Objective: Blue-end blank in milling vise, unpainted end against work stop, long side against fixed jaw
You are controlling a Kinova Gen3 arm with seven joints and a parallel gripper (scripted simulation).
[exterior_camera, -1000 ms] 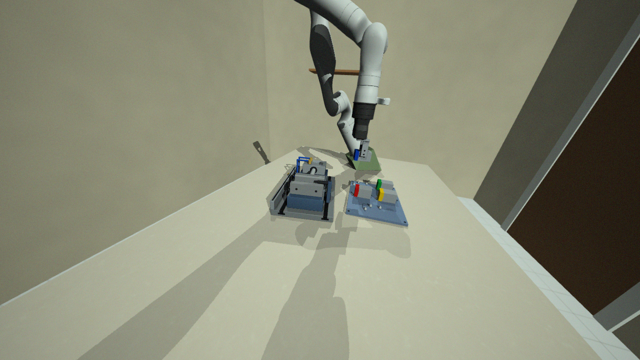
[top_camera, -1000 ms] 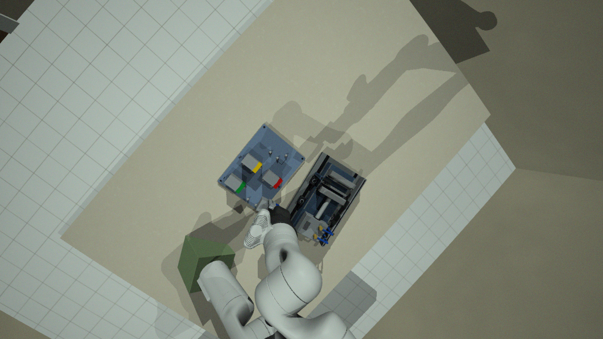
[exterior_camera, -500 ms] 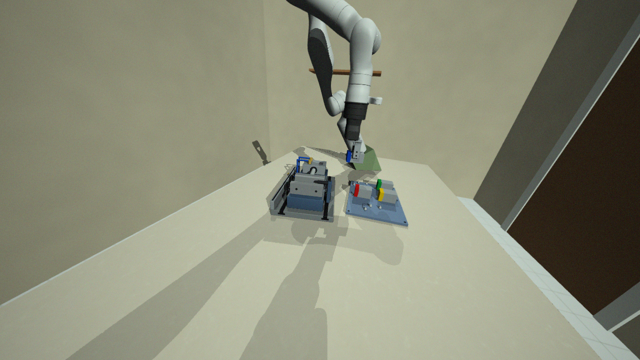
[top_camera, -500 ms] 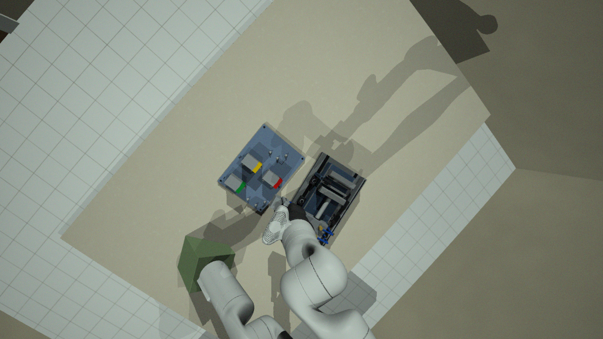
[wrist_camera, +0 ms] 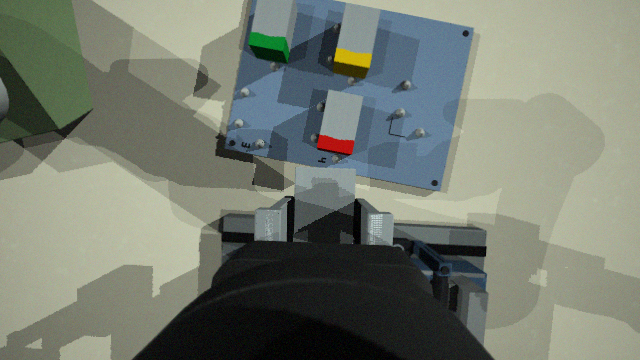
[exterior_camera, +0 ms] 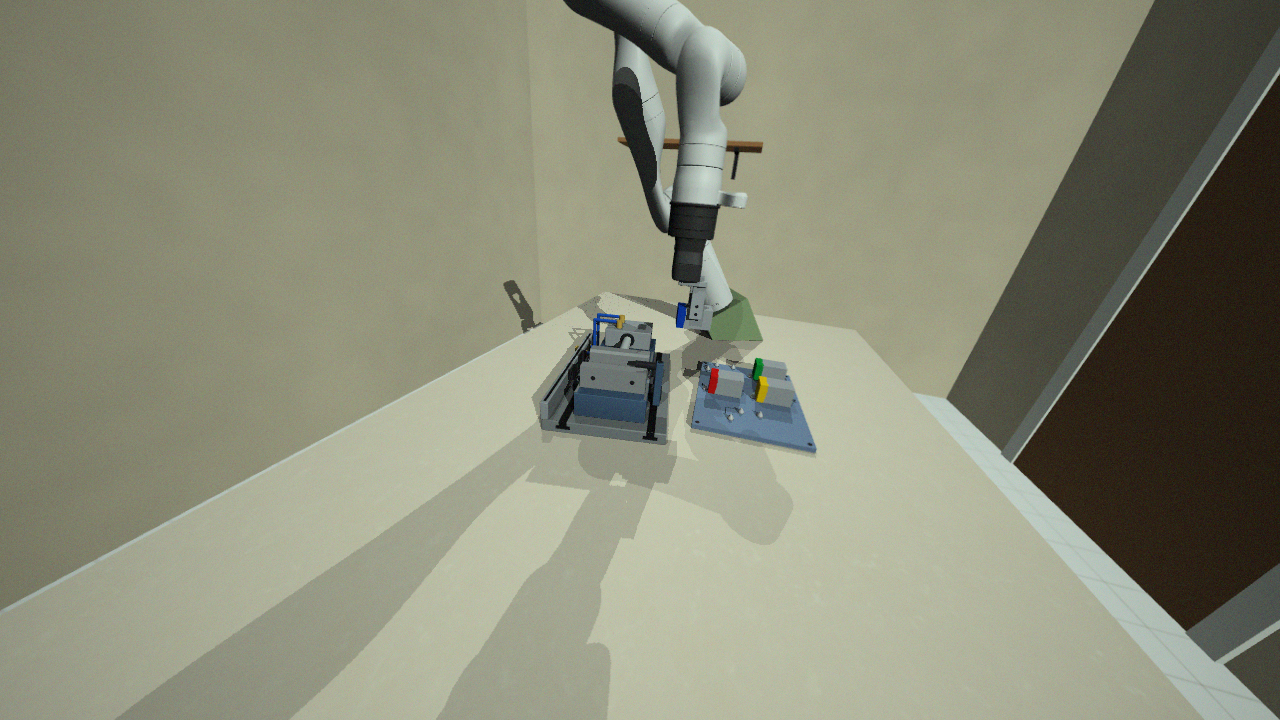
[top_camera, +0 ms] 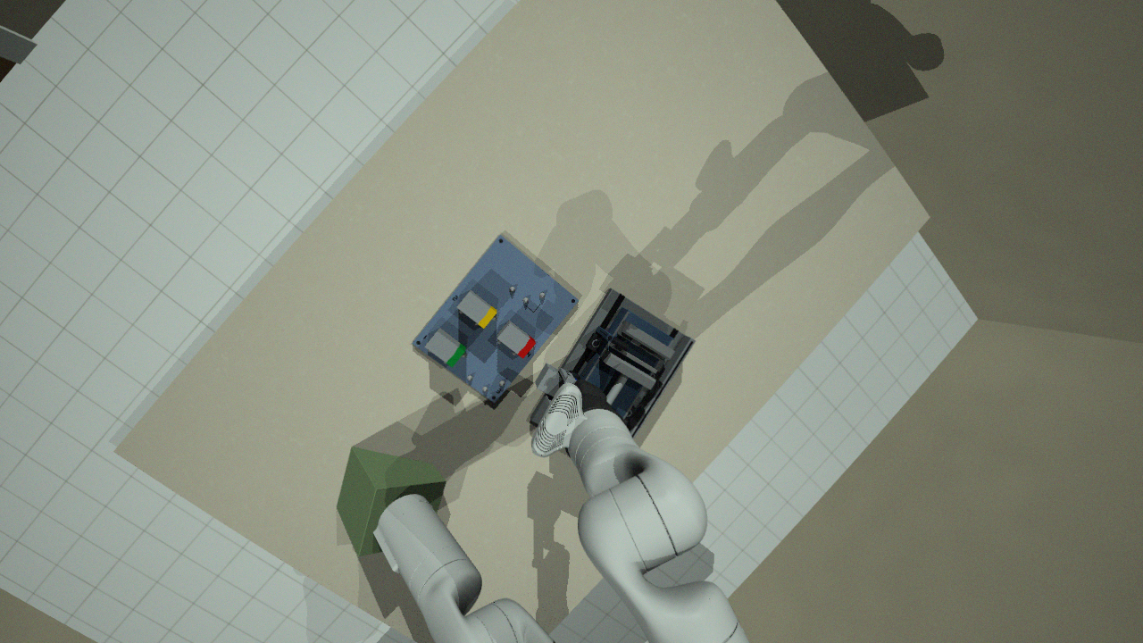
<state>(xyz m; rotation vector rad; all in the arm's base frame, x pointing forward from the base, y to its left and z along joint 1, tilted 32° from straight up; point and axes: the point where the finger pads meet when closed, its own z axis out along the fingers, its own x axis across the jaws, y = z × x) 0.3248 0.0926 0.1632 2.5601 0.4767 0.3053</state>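
My gripper [wrist_camera: 323, 213] is shut on the blank with the blue end [wrist_camera: 325, 197] and holds it in the air, over the gap between the blue plate [wrist_camera: 350, 92] and the hose end of the milling vise [top_camera: 631, 352]. In the wrist view only the blank's grey body shows. The exterior view shows its blue end [exterior_camera: 681, 313] sticking out of the gripper [exterior_camera: 693, 315] on the vise's side [exterior_camera: 608, 385]. The blanks with the green end [wrist_camera: 270, 30], the yellow end [wrist_camera: 355, 42] and the red end [wrist_camera: 339, 122] lie on the plate. Nothing lies between the vise's jaws.
A green block [top_camera: 383, 496] stands at the arm's base, near the plate's corner. Short pins [wrist_camera: 402, 122] stand up from the plate around an empty seat. Blue hoses [exterior_camera: 611, 320] rise at the vise's far end in the exterior view.
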